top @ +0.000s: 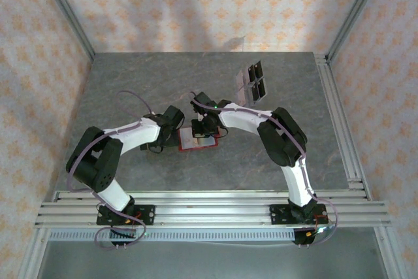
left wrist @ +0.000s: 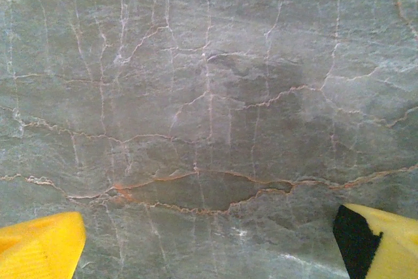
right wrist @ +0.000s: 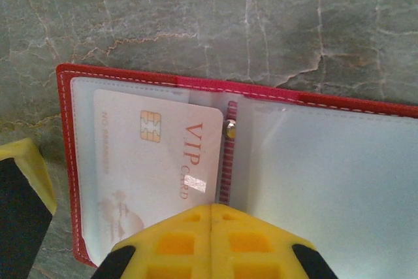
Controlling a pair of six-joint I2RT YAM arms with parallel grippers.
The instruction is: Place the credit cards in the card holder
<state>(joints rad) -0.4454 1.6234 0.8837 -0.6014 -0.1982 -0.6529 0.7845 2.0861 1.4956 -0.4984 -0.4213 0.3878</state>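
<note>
The right gripper [right wrist: 210, 217], pinched shut, sits over the open card holder [right wrist: 366, 104] mid-table, beside a card [right wrist: 157, 155] in its left pocket. The left gripper [left wrist: 209, 236] gapes empty above the table [left wrist: 209, 96]. This looks like seating the card; next, nudge it gently home.

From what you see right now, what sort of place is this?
Probably a robot test cell: left arm and right arm bolted to aluminium rails, a stone-pattern table, and wallpapered panels in metal framing around it.
</note>
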